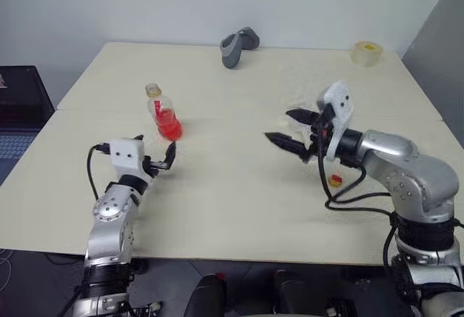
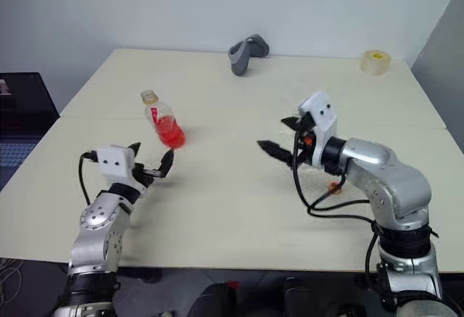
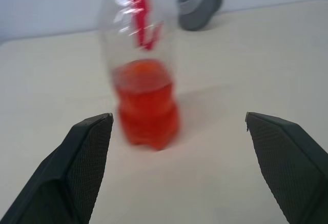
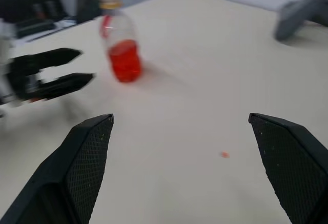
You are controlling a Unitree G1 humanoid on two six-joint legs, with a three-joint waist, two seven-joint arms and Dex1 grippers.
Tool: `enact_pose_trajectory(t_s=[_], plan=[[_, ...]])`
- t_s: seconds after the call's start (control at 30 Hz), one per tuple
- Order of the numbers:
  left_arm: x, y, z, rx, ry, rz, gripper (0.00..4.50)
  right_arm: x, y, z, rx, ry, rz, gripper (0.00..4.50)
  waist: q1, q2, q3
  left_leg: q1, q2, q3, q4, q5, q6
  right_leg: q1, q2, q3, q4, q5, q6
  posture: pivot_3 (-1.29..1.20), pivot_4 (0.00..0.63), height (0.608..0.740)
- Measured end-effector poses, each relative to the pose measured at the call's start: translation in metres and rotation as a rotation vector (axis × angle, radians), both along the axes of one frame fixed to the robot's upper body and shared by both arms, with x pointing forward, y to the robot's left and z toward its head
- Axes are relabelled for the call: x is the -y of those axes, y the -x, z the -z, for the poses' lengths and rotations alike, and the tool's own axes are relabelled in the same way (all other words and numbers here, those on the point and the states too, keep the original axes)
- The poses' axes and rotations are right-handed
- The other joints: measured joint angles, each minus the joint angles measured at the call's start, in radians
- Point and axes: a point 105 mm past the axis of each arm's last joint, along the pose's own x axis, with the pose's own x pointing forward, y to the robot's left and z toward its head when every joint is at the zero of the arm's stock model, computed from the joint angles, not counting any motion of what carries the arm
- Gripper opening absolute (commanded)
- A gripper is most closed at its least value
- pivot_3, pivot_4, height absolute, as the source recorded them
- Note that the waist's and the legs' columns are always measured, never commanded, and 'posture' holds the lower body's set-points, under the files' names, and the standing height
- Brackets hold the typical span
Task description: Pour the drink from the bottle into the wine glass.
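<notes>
Bottle [image 1: 164, 117] of clear plastic, small, with a rounded body and a red label strip, stands tilted on the pale beige tabletop [image 1: 239, 208] in the left eye view. No writing on the label can be read. Its lower part holds the bright red translucent drink [image 1: 168, 123], and its neck is uncapped. A small yellow-and-red cap [image 1: 335, 180] lies on the tabletop under the right arm. The left end effector [image 1: 154, 153] is just in front of the bottle, released, apart from it. The right end effector [image 1: 291, 130] hangs above the tabletop, well apart from the bottle, its two black fingers spread and holding nothing. At the far edge lie a grey curved object [image 1: 238, 46] and a yellowish roll of tape [image 1: 367, 52].

Left wrist view: the bottle stands between and beyond the two spread black fingers [image 3: 82, 157], touching neither; the drink fills roughly the lower half.

Right wrist view: the bottle and the left end effector show beyond wide-open fingers [image 4: 87, 157].
</notes>
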Motion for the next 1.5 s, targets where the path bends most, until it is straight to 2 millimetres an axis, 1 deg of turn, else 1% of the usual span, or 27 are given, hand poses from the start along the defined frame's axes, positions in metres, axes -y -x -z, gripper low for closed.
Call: enact_pose_trajectory(t_s=[0.03, 0.1, 0.17, 0.23, 0.27, 0.37, 0.43, 0.57, 0.67, 0.8, 0.87, 0.97, 1.07, 1.17, 1.27, 1.4, 1.43, 1.5], plan=[[0.008, 0.000, -0.001, -0.001, -0.009, 0.033, 4.45, 0.006, -0.006, -0.002, -0.011, 0.017, 0.041, 4.50, -0.001, 0.000, 0.000, 0.000, 0.000, 0.000, -0.001, 0.000, 0.000, 0.000, 0.000, 0.000, 0.000, 0.000, 0.000, 0.00, 0.150, 0.740], [0.025, -0.001, -0.001, -0.019, -0.026, 0.114, 4.45, 0.021, -0.025, -0.001, -0.066, 0.089, 0.153, 4.50, -0.004, 0.000, 0.000, 0.001, 0.000, 0.002, -0.003, 0.000, 0.000, -0.001, 0.000, 0.001, 0.000, 0.000, 0.000, 0.00, 0.150, 0.740], [0.045, -0.004, -0.003, -0.037, -0.034, 0.216, 4.45, 0.034, -0.045, 0.004, -0.154, 0.164, 0.254, 4.50, -0.006, 0.000, 0.000, 0.002, 0.000, 0.003, -0.004, 0.000, 0.000, -0.001, 0.000, 0.002, 0.000, 0.000, 0.000, 0.00, 0.150, 0.740], [0.065, -0.004, -0.010, -0.040, -0.034, 0.333, 4.45, 0.041, -0.059, 0.010, -0.232, 0.208, 0.306, 4.50, -0.008, 0.000, 0.000, 0.002, 0.001, 0.004, -0.005, 0.000, 0.000, -0.001, 0.001, 0.002, -0.001, 0.000, -0.001, 0.00, 0.150, 0.740], [0.069, -0.004, -0.013, -0.038, -0.039, 0.364, 4.45, 0.042, -0.062, 0.012, -0.253, 0.219, 0.311, 4.50, -0.009, 0.000, 0.000, 0.002, 0.001, 0.005, -0.006, 0.000, 0.000, -0.002, 0.001, 0.002, -0.002, 0.000, -0.001, 0.00, 0.150, 0.740], [0.082, -0.002, -0.021, -0.035, -0.070, 0.474, 4.45, 0.049, -0.074, 0.030, -0.365, 0.264, 0.346, 4.50, -0.011, 0.001, 0.000, 0.002, 0.002, 0.007, -0.006, 0.000, 0.000, -0.002, 0.002, 0.002, -0.003, 0.000, -0.001, 0.00, 0.150, 0.740], [0.088, -0.003, -0.027, -0.023, -0.086, 0.517, 4.45, 0.051, -0.079, 0.037, -0.409, 0.288, 0.353, 4.50, -0.010, 0.001, 0.000, 0.001, 0.002, 0.008, -0.006, 0.000, 0.001, -0.002, 0.002, 0.003, -0.002, 0.000, -0.001, 0.00, 0.150, 0.740], [0.097, -0.005, -0.040, 0.005, -0.100, 0.562, 4.45, 0.045, -0.085, 0.043, -0.465, 0.324, 0.325, 4.50, -0.010, 0.001, 0.000, 0.002, 0.002, 0.010, -0.005, 0.000, 0.001, -0.003, 0.001, 0.003, -0.002, 0.000, -0.001, 0.00, 0.150, 0.740], [0.100, -0.006, -0.042, 0.008, -0.100, 0.580, 4.45, 0.038, -0.087, 0.050, -0.514, 0.356, 0.299, 4.50, -0.010, 0.001, 0.000, 0.002, 0.002, 0.010, -0.005, 0.000, 0.001, -0.003, 0.001, 0.003, -0.001, 0.000, -0.001, 0.00, 0.150, 0.740], [0.105, -0.007, -0.041, 0.004, -0.102, 0.601, 4.45, 0.027, -0.087, 0.069, -0.580, 0.399, 0.262, 4.50, -0.010, 0.001, 0.000, 0.002, 0.002, 0.010, -0.005, 0.000, 0.001, -0.003, 0.001, 0.003, -0.001, 0.000, -0.001, 0.00, 0.150, 0.740], [0.105, -0.008, -0.039, 0.002, -0.106, 0.603, 4.45, 0.027, -0.088, 0.078, -0.599, 0.431, 0.262, 4.50, -0.010, 0.001, 0.001, 0.002, 0.002, 0.010, -0.005, 0.000, 0.001, -0.004, 0.001, 0.003, -0.001, 0.000, -0.001, 0.00, 0.150, 0.740], [0.104, -0.009, -0.037, 0.006, -0.111, 0.606, 4.45, 0.028, -0.090, 0.087, -0.588, 0.503, 0.262, 4.50, -0.010, 0.001, 0.001, 0.002, 0.002, 0.010, -0.005, 0.000, 0.000, -0.004, 0.001, 0.003, -0.001, 0.000, -0.001, 0.00, 0.150, 0.740], [0.103, -0.010, -0.034, 0.004, -0.112, 0.604, 4.50, 0.021, -0.091, 0.089, -0.570, 0.537, 0.214, 3.88, -0.010, 0.001, 0.001, 0.002, 0.002, 0.010, -0.005, 0.000, 0.000, -0.004, 0.001, 0.003, 0.000, 0.000, -0.001, 0.00, 0.150, 0.740], [0.104, -0.011, -0.033, 0.014, -0.113, 0.608, 4.50, 0.022, -0.092, 0.089, -0.562, 0.579, 0.194, 2.89, -0.010, 0.001, 0.001, 0.002, 0.002, 0.010, -0.005, 0.000, 0.000, -0.005, 0.001, 0.003, 0.000, 0.000, -0.001, 0.00, 0.150, 0.740], [0.104, -0.012, -0.027, -0.002, -0.109, 0.609, 4.50, 0.026, -0.093, 0.088, -0.558, 0.613, 0.186, 1.76, -0.010, 0.001, 0.001, 0.001, 0.002, 0.010, -0.005, 0.000, 0.000, -0.005, 0.001, 0.003, 0.000, 0.000, -0.001, 0.00, 0.150, 0.740], [0.106, -0.012, -0.025, 0.006, -0.112, 0.617, 4.50, 0.023, -0.093, 0.079, -0.533, 0.653, 0.142, 0.39, -0.011, 0.002, 0.001, 0.001, 0.002, 0.010, -0.006, 0.000, 0.000, -0.006, 0.001, 0.003, 0.001, 0.000, -0.001, 0.00, 0.150, 0.740], [0.106, -0.012, -0.025, 0.007, -0.113, 0.619, 4.50, 0.022, -0.093, 0.078, -0.529, 0.658, 0.130, 0.20, -0.012, 0.002, 0.001, 0.001, 0.003, 0.011, -0.006, 0.000, 0.000, -0.006, 0.001, 0.003, 0.001, 0.000, -0.001, 0.00, 0.150, 0.740], [0.105, -0.013, -0.023, 0.002, -0.114, 0.619, 4.50, 0.021, -0.093, 0.075, -0.514, 0.666, 0.105, 0.21, -0.011, 0.002, 0.001, 0.001, 0.003, 0.010, -0.006, 0.000, 0.000, -0.006, 0.001, 0.003, 0.001, 0.000, -0.001, 0.00, 0.150, 0.740]])
